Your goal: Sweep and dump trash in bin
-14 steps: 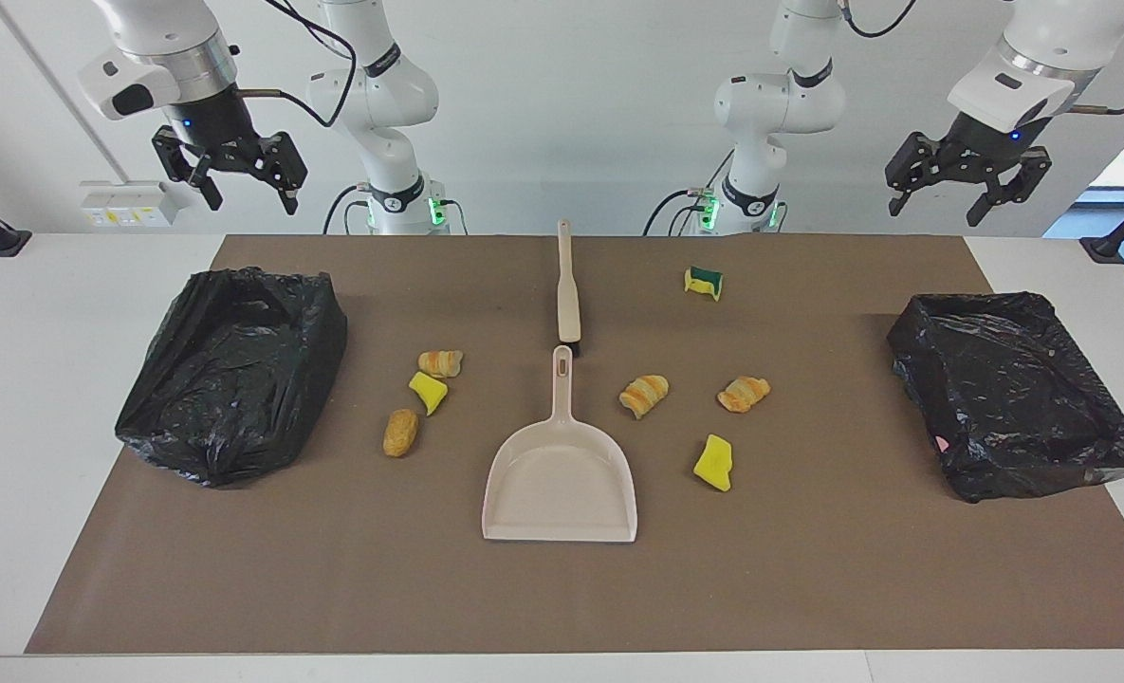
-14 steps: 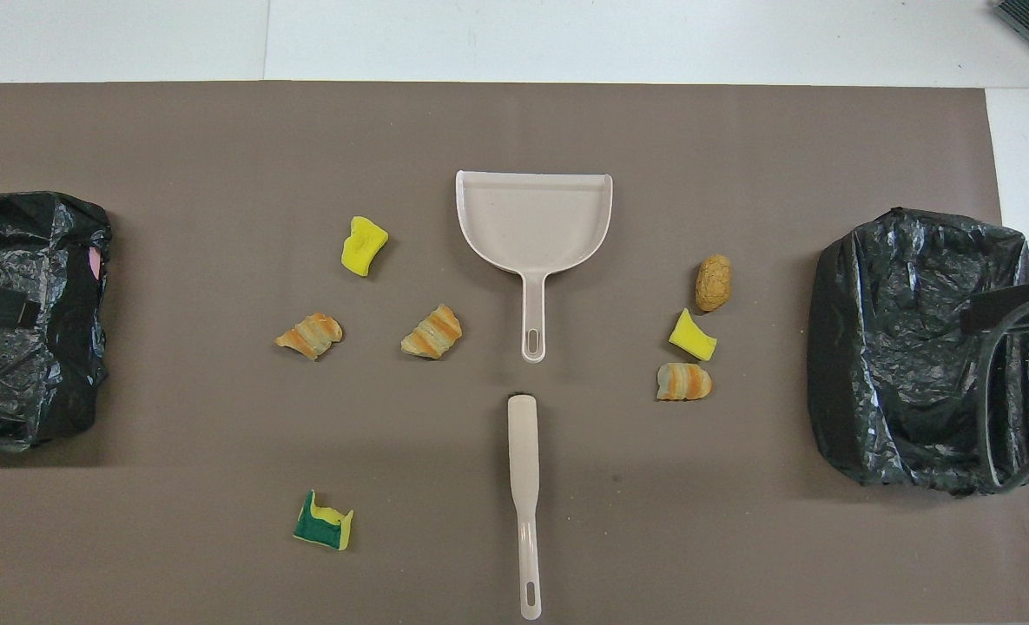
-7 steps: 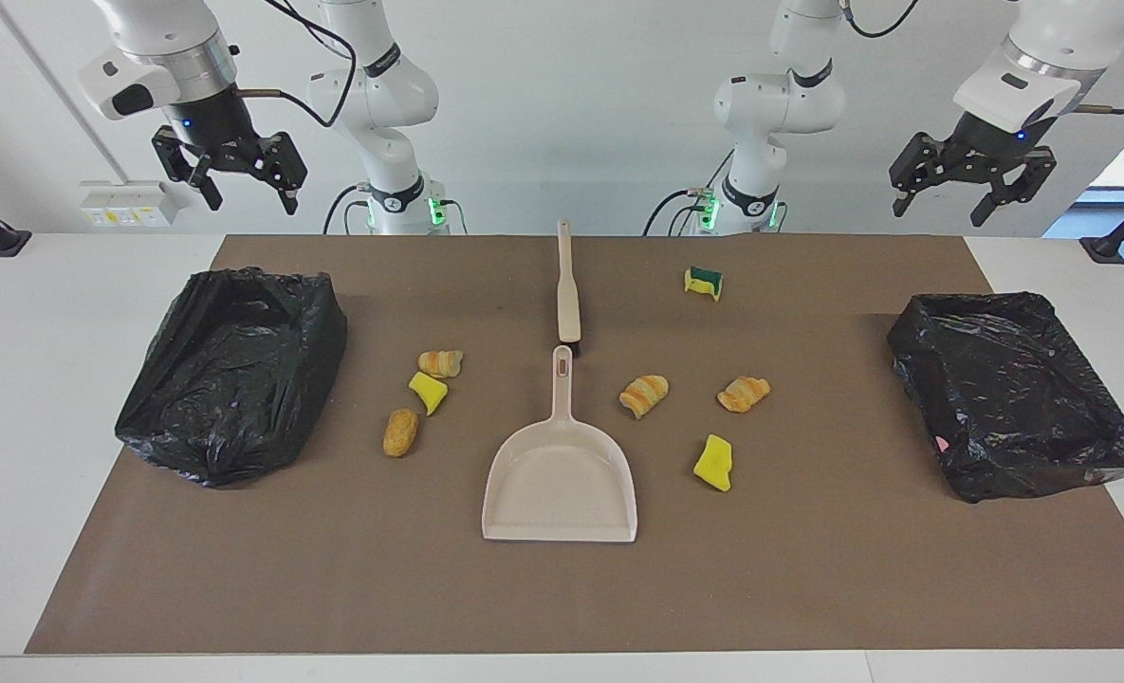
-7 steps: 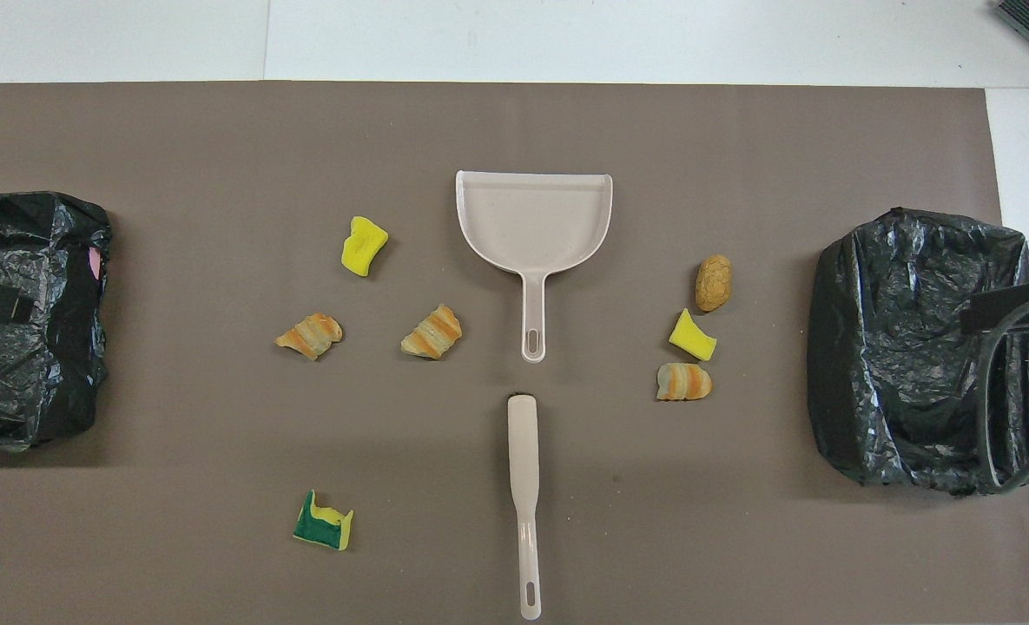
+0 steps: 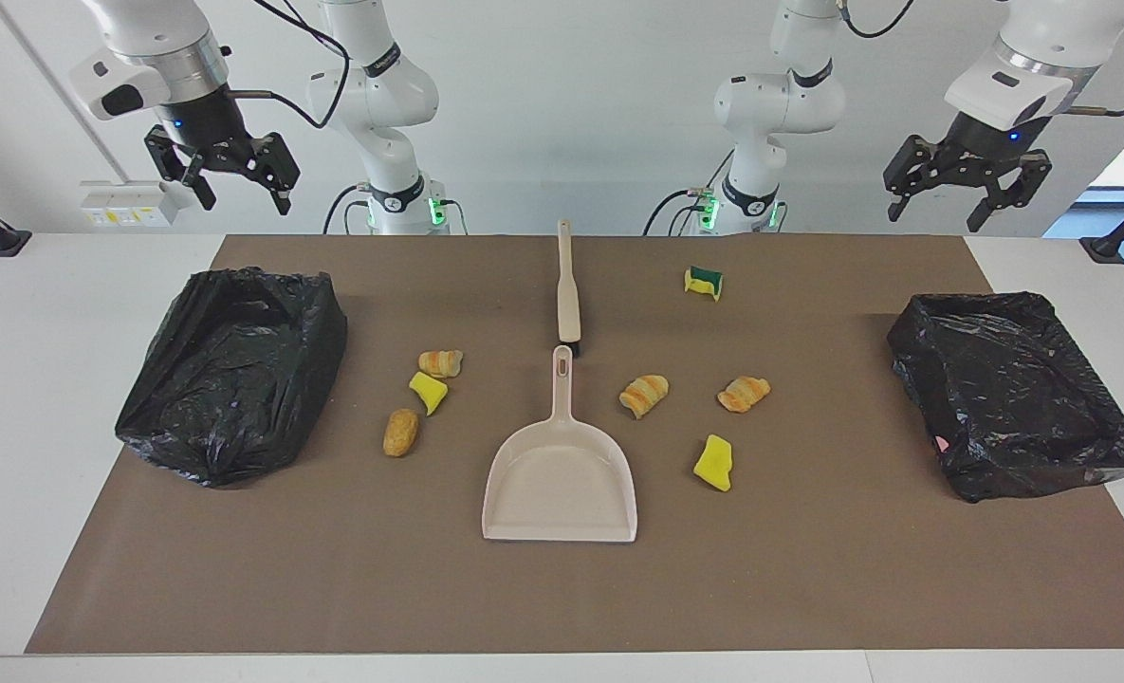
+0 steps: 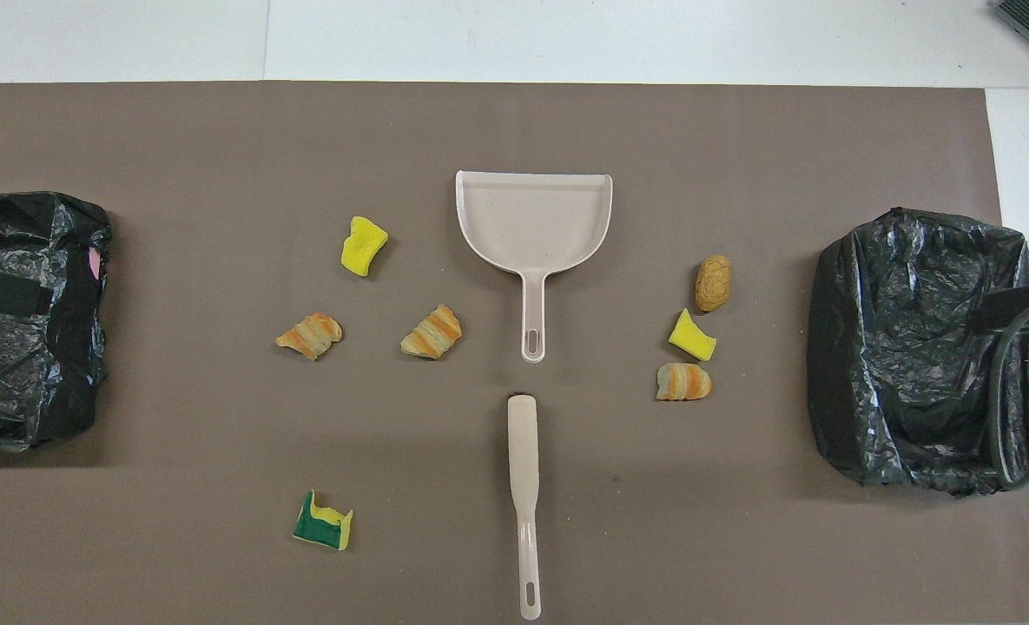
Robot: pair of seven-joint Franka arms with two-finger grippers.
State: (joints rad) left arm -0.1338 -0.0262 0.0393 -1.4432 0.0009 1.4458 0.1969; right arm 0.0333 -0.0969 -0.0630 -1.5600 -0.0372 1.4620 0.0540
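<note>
Both arms are hanging high over the two ends of the worktop point(image 5: 87, 569), nothing in either hold. The right gripper point(image 5: 230, 186) is hovering above the black bin point(image 5: 230, 375) at the right arm's end, fingers standing apart; the left gripper point(image 5: 941, 194) is hovering above the other black bin point(image 5: 1012, 394) at the left arm's end, fingers likewise apart.

Taking the dustpan point(image 5: 562, 479) as the landmark: the trash is lying scattered to both sides of its handle, none of it in the pan. Toward the right arm's end are sitting a striped bread point(image 5: 440, 362), a yellow sponge bit point(image 5: 427, 392) and a brown lump point(image 5: 400, 432). Toward the left arm's end are lying two more striped breads point(image 5: 644, 395) point(image 5: 744, 393), a yellow sponge piece point(image 5: 714, 463), and — nearer the robots than the pan — a green-and-yellow sponge point(image 5: 703, 282).

The coming move is probably turning on the brush point(image 5: 567, 285). It is lying in line with the dustpan's handle, nearer the robots, its long axis pointing straight away from them and its thin handle at the robots' end. It sits midway between the two arms — neither is clearly nearer.

The facing view is showing both grippers whole and their height; the overhead view is giving the brush's slim outline point(image 6: 524, 503) and the gap between brush and pan handle, but only slivers of the grippers.
</note>
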